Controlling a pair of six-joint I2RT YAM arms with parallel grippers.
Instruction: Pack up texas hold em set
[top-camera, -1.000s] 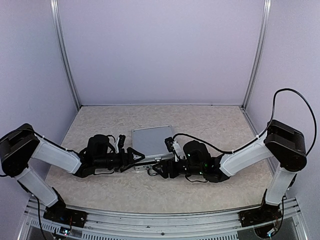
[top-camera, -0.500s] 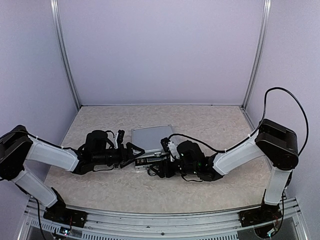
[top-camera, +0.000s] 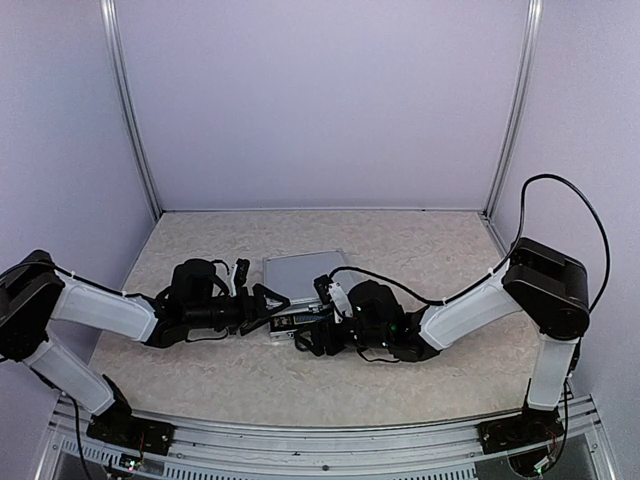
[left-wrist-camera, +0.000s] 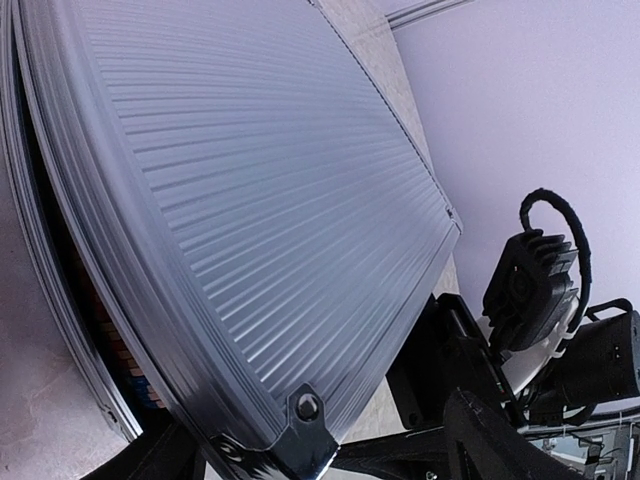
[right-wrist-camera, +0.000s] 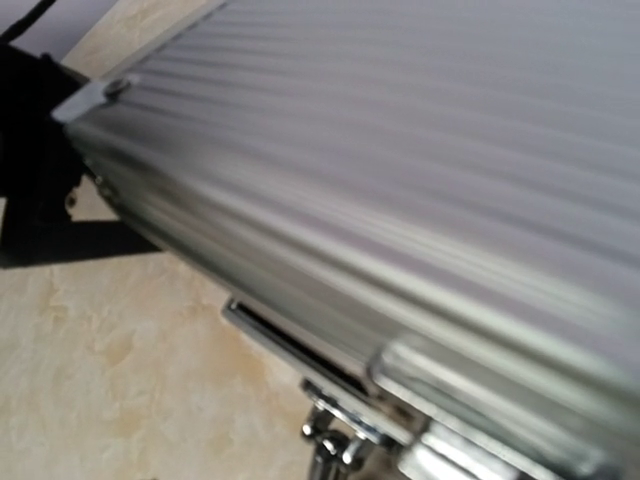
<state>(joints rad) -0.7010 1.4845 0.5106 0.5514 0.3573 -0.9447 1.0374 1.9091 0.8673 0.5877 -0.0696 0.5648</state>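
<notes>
The silver ribbed briefcase (top-camera: 303, 276) lies in the middle of the table with its lid almost down. In the left wrist view the lid (left-wrist-camera: 260, 200) fills about half the frame, and a narrow gap along its left edge shows striped chips (left-wrist-camera: 112, 352) inside. My left gripper (top-camera: 266, 304) is open, its dark fingers (left-wrist-camera: 495, 440) straddling the case's front-left corner bracket (left-wrist-camera: 305, 408). My right gripper (top-camera: 312, 336) is low at the case's front edge. Its view is a blurred close-up of the lid (right-wrist-camera: 400, 150) and a metal latch (right-wrist-camera: 335, 430); its own fingers do not show.
The beige speckled tabletop (top-camera: 420, 250) is walled by lilac panels with metal posts at the back corners. The right arm's black wrist and looped cable (left-wrist-camera: 540, 280) sit just beyond the case's front-right corner. No loose chips, discs or decks show outside the case.
My right gripper has slid left along the case's front edge, closer to my left gripper. The left gripper has barely moved at the front-left corner.
</notes>
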